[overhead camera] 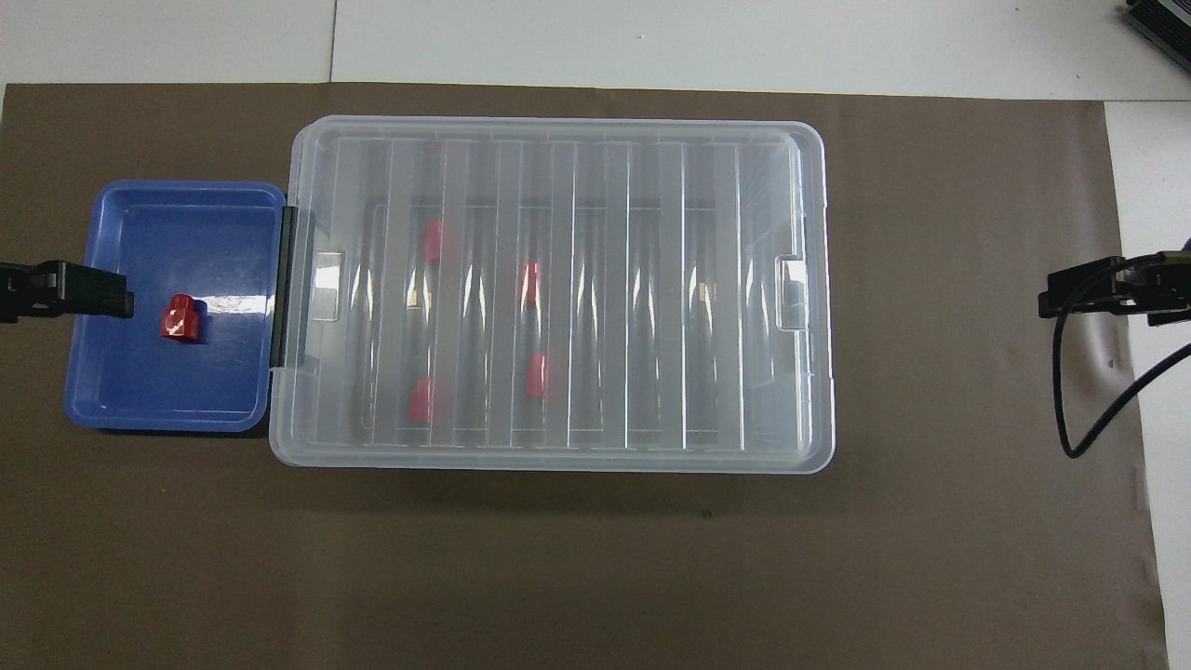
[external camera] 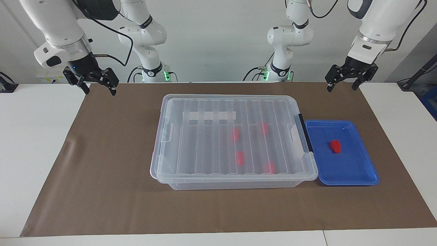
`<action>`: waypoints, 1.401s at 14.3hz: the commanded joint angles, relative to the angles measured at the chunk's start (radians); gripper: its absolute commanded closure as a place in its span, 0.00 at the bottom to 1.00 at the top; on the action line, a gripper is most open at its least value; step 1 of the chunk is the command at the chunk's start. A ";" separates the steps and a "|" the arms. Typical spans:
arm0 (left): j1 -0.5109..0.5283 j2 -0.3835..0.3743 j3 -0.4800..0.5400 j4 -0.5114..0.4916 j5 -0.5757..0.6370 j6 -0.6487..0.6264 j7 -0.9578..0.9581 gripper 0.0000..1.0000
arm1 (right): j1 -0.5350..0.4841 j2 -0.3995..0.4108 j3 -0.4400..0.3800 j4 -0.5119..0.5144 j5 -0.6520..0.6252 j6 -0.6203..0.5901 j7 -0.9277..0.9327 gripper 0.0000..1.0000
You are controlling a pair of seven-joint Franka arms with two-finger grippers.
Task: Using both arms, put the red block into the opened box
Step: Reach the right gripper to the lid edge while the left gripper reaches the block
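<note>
Hands first: the left hand [external camera: 351,81] hangs in the air above the brown mat's [external camera: 112,171] edge at the left arm's end of the bench [external camera: 30,136], fingers spread apart and holding nothing; the right hand [external camera: 99,88] hangs likewise over the mat's edge at the right arm's end, also spread and empty. Both arms wait, well apart from everything on the mat. Below and nearest the left hand lies a shallow blue tray [external camera: 362,171], and on its floor rests the red block [external camera: 335,146], alone and untouched. Touching the tray's side stands the box [external camera: 164,150], a large clear bin whose black end handle [external camera: 305,132] faces the tray. Its ribbed clear lid [external camera: 211,143] is seated on top, closed. Through the lid four more red blocks [external camera: 240,158] show on the bin's floor, toward the tray's end.
</note>
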 commanded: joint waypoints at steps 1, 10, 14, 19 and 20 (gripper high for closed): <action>-0.010 -0.012 0.010 -0.005 -0.005 0.005 0.002 0.00 | -0.012 -0.021 0.011 -0.027 0.017 0.015 -0.016 0.00; -0.005 -0.010 0.010 -0.005 -0.005 0.005 0.001 0.00 | 0.095 -0.005 0.031 -0.157 0.026 0.247 0.086 0.00; -0.003 -0.012 0.013 -0.006 -0.005 0.007 0.002 0.00 | 0.173 0.054 0.031 -0.271 0.069 0.475 0.133 0.00; 0.012 -0.012 0.019 -0.025 -0.004 0.057 0.034 0.00 | 0.197 0.136 0.034 -0.288 0.074 0.556 0.105 0.00; 0.026 -0.012 0.019 -0.026 -0.004 0.060 0.038 0.00 | 0.197 0.137 0.034 -0.291 0.074 0.558 0.096 0.00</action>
